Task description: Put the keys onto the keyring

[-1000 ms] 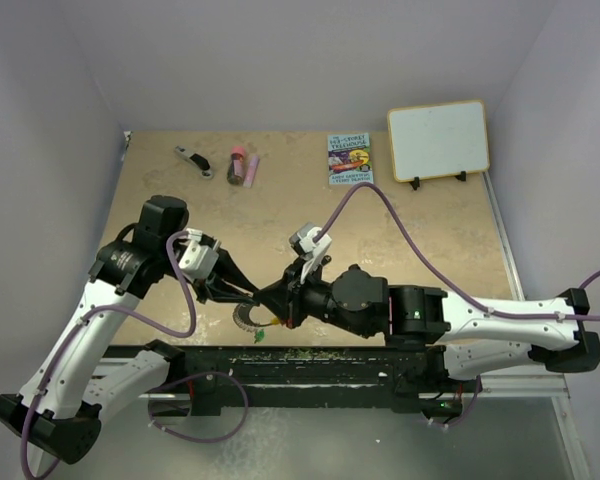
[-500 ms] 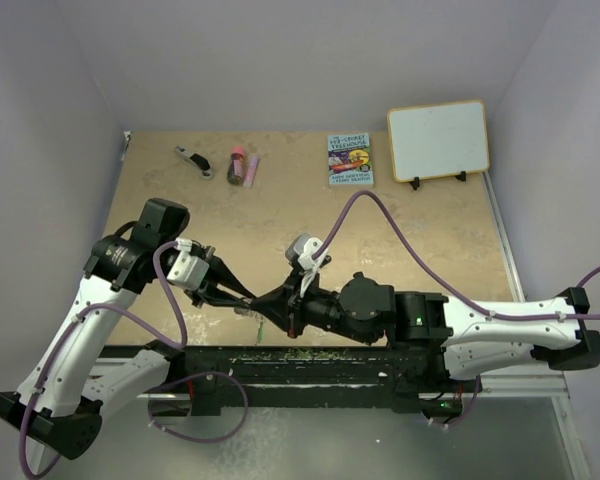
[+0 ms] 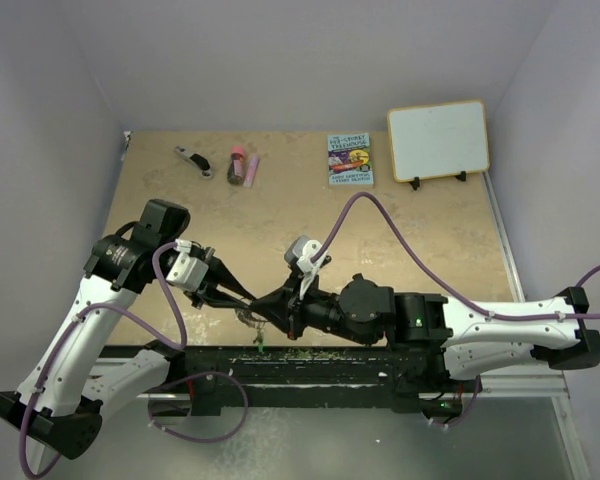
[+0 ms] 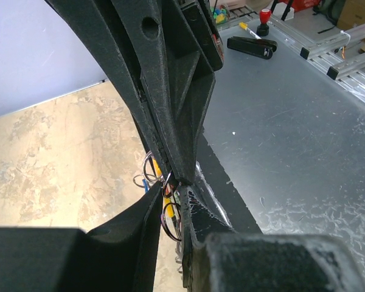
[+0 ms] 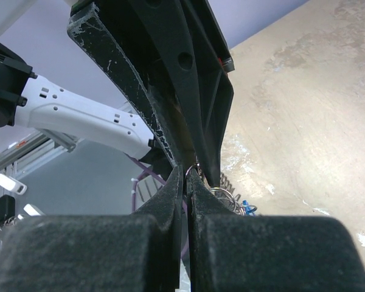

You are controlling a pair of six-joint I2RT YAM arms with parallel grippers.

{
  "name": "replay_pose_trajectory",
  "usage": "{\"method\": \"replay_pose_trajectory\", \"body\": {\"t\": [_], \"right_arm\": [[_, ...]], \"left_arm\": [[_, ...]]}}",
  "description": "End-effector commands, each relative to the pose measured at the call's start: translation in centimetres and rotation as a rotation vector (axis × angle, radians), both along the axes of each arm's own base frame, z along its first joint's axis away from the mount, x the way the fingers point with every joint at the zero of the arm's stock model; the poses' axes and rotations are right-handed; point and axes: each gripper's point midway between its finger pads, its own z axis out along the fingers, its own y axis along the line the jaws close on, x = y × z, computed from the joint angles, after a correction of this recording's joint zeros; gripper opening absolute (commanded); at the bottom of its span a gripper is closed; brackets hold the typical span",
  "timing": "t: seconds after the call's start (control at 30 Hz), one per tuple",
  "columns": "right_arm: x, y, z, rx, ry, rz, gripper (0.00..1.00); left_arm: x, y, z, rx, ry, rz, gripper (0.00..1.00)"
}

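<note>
Over the last second I've held both arms up by the desk's (image 3: 410,230) near edge, so the keyring (image 4: 168,210) hangs between them, left pincer (image 3: 242,298) grasping it, right pincer (image 3: 264,305) clenched at its rim, keys (image 5: 246,210) dangling: threading looks unfinished.

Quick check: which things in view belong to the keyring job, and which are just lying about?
Job in hand:
- keyring
- keys

Lying about at the far edge:
- black-and-silver tool
- small red-and-pink item
- book
- whiteboard
</note>
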Motion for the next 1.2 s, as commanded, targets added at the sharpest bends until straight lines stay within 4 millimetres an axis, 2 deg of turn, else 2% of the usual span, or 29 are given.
{"method": "replay_pose_trajectory", "body": {"t": [0.0,0.17,0.33,0.77,1.03,1.17], "right_arm": [[-0.1,-0.2,2.7,0.095,-0.025,-0.005,0.00],[0.0,0.1,2.8,0.099,-0.032,-0.007,0.00],[0.1,0.1,2.9,0.102,-0.031,-0.012,0.00],[0.6,-0.1,2.9,0.105,-0.014,-0.050,0.00],[1.3,-1.1,2.8,0.117,0.034,-0.111,0.00],[1.5,-1.5,2.9,0.134,0.063,-0.133,0.11]], "left_arm": [[-2.2,0.3,4.1,-0.182,0.018,-0.117,0.21],[-2.4,0.4,4.1,-0.175,0.035,-0.119,0.17],[-2.4,0.4,4.2,-0.158,0.063,-0.123,0.04],[-1.9,0.3,4.3,-0.091,0.060,-0.094,0.04],[0.0,-0.2,2.1,-0.003,0.102,-0.027,0.04],[1.0,-0.6,1.5,0.023,0.129,0.004,0.04]]}}
